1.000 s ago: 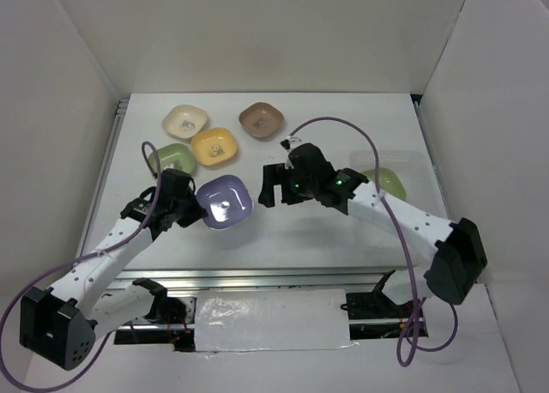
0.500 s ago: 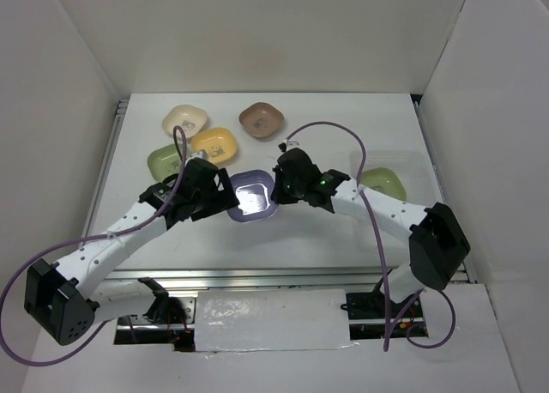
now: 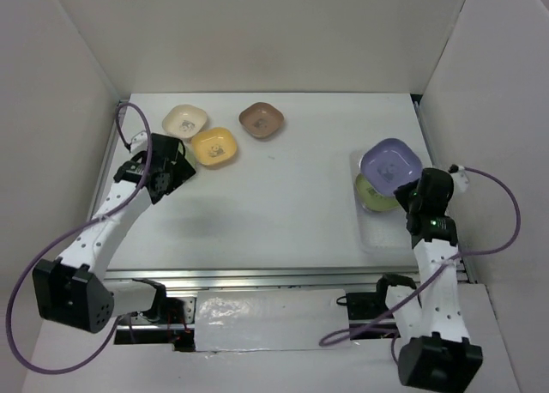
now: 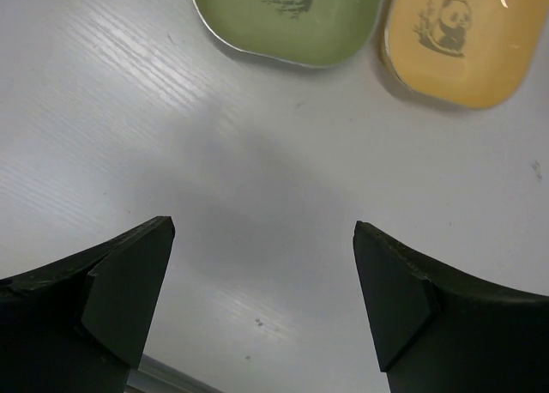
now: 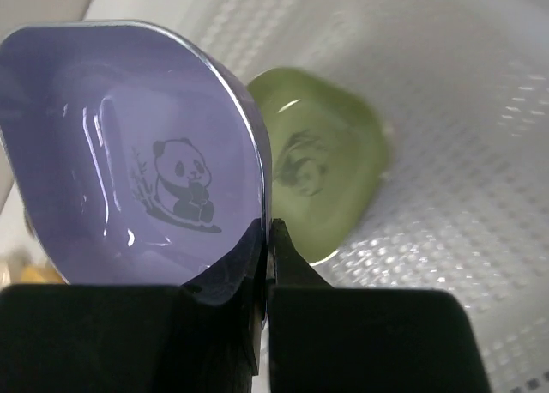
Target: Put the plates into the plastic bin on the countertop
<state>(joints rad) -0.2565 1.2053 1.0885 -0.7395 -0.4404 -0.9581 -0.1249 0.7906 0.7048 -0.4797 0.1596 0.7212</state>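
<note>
My right gripper (image 3: 407,189) (image 5: 268,230) is shut on the rim of a lavender plate (image 3: 390,163) (image 5: 129,170) with a panda picture. It holds the plate tilted above the plastic bin (image 3: 371,234) (image 5: 463,136) at the right edge of the countertop (image 3: 283,204). A green plate (image 3: 376,196) (image 5: 322,174) lies in the bin below it. My left gripper (image 3: 174,172) (image 4: 264,238) hangs open and empty at the left, just short of a green plate (image 4: 287,20) and a yellow plate (image 3: 214,146) (image 4: 463,33). Cream (image 3: 186,118) and brown (image 3: 261,120) plates lie at the back.
White walls close in the countertop on three sides. A metal rail (image 3: 257,277) runs along the near edge. In the top view the left arm covers the green plate on the left.
The lavender plate passed from my left gripper to my right at mid-table. My right arm then swung it right, over the bin. My left gripper opened and drew back to the left.
</note>
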